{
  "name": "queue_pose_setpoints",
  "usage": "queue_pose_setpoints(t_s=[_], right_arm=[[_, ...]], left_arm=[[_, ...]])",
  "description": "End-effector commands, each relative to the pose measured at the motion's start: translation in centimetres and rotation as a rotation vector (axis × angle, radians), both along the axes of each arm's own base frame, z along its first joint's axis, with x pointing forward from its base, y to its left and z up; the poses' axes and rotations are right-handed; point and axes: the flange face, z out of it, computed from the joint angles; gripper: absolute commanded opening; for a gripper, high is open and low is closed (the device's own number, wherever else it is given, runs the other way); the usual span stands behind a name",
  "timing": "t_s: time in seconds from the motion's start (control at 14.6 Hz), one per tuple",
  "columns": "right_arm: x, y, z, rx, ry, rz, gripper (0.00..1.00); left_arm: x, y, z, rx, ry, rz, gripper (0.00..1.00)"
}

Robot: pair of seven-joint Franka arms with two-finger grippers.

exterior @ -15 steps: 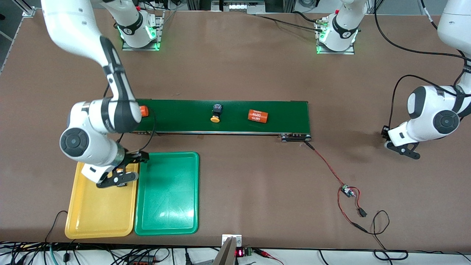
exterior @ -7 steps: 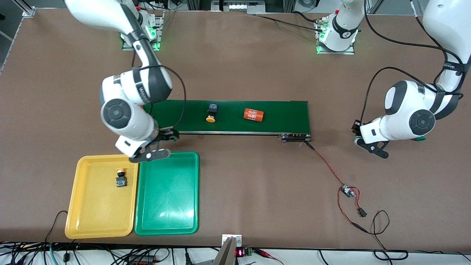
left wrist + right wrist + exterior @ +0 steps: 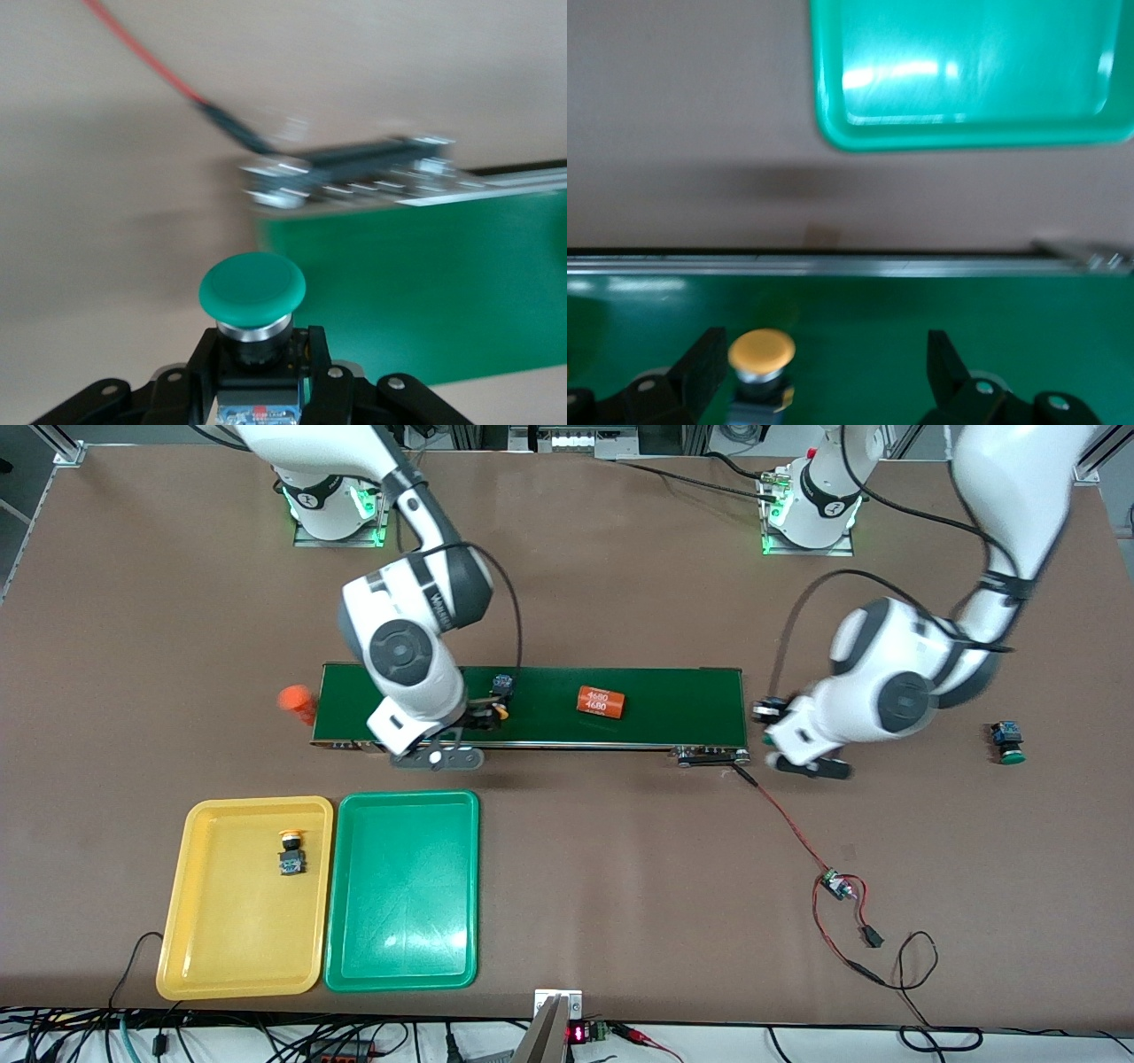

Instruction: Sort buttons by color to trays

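Buttons: small, light, rigid; smooth domed caps slip, so take the blocky body.
- Yellow-capped button (image 3: 502, 693) on conveyor belt (image 3: 673, 704); right hand (image 3: 438, 757) open above it.
- Green-capped button (image 3: 252, 297): left hand (image 3: 802, 764) clenched on its body, over the belt's end.
- Second green button (image 3: 1007, 741): desk, left arm's end.
- One yellow button (image 3: 291, 854) in yellow tray (image 3: 221, 957); green tray (image 3: 403, 921) empty.

The right hand (image 3: 461, 737) left the yellow tray (image 3: 199, 921) for the belt's yellow button (image 3: 501, 698).
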Motion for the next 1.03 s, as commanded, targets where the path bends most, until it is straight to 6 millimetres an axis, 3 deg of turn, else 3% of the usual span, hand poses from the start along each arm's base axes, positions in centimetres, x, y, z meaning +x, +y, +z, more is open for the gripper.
queue_pose_setpoints(t_s=[0.0, 0.21, 0.27, 0.34, 0.62, 0.89, 0.96], right_arm=[[-2.6, 0.9, -0.3, -0.012, 0.019, -0.038, 1.0], [-4.4, 0.4, -1.4, -0.028, 0.045, -0.032, 1.0], [-4.9, 0.4, -1.9, -0.032, 0.05, -0.027, 1.0], [-5.5, 0.6, -2.5, -0.038, 0.057, -0.019, 1.0], [-7.3, 0.8, -3.8, -0.062, 0.089, -0.003, 0.99], [-7.5, 0.0, -5.4, -0.078, 0.109, 0.003, 0.81], [-7.5, 0.0, -5.3, -0.078, 0.111, 0.004, 0.68]], left_arm=[[-1.8, -5.6, 0.5, -0.007, -0.014, 0.04, 0.15], [-2.4, -7.6, -1.3, -0.031, -0.012, 0.04, 0.2], [-2.4, -7.7, -1.4, -0.033, -0.012, 0.037, 0.37], [-2.4, -7.7, -1.3, -0.037, -0.016, 0.026, 0.99], [-1.8, -6.9, 1.1, -0.025, -0.062, 0.034, 1.0], [0.4, -2.0, 5.9, 0.015, -0.149, 0.119, 1.0], [0.8, -0.4, 6.5, 0.034, -0.153, 0.14, 1.0]])
